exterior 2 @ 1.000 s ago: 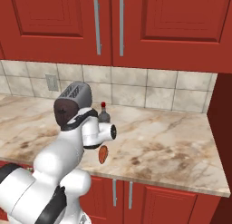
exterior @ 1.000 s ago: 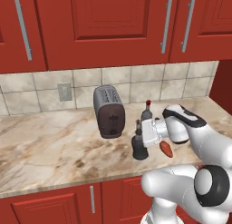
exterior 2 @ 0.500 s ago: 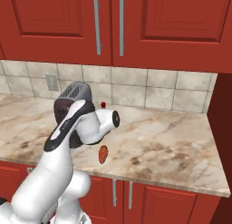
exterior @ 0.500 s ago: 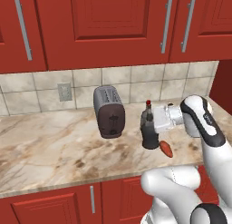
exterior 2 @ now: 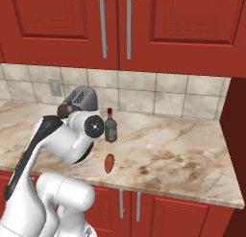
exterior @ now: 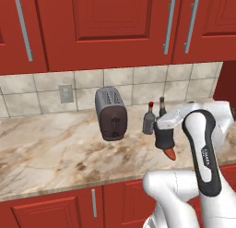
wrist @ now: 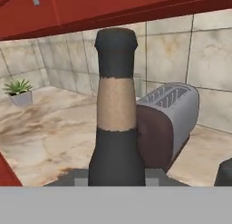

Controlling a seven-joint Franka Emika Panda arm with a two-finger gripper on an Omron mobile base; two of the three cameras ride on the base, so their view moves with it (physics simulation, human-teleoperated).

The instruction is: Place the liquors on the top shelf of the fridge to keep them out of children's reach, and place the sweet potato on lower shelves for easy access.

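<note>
While the base is kept where it was, the forearm is swung up and across the near foreground of the left base view, and the gripper [exterior: 163, 138] is carried rightward and a little upward from its place a second ago. The black bottle [wrist: 116, 128] is taken along with it, so the jaws are judged to be clamped on the bottle's body; in the hand view its neck is seen upright and close, dead centre. The first liquor is thus judged to be picked off the counter [exterior: 55, 148] and ready for transport, though a drive to the fridge is still needed before the top shelf can be reached.

The wrist is held roughly level, with the hand pointed leftward along the counter toward the toaster and the forearm running down from the wrist into the near foreground.

Just below the gripper, the sweet potato [exterior: 169, 153] is left lying on the counter, untouched. Just beyond and to the left, the grey bottle [exterior: 148, 120] is left standing with its red cap up. Farther left, near the wall, a toaster [exterior: 111, 114] is seen.
</note>
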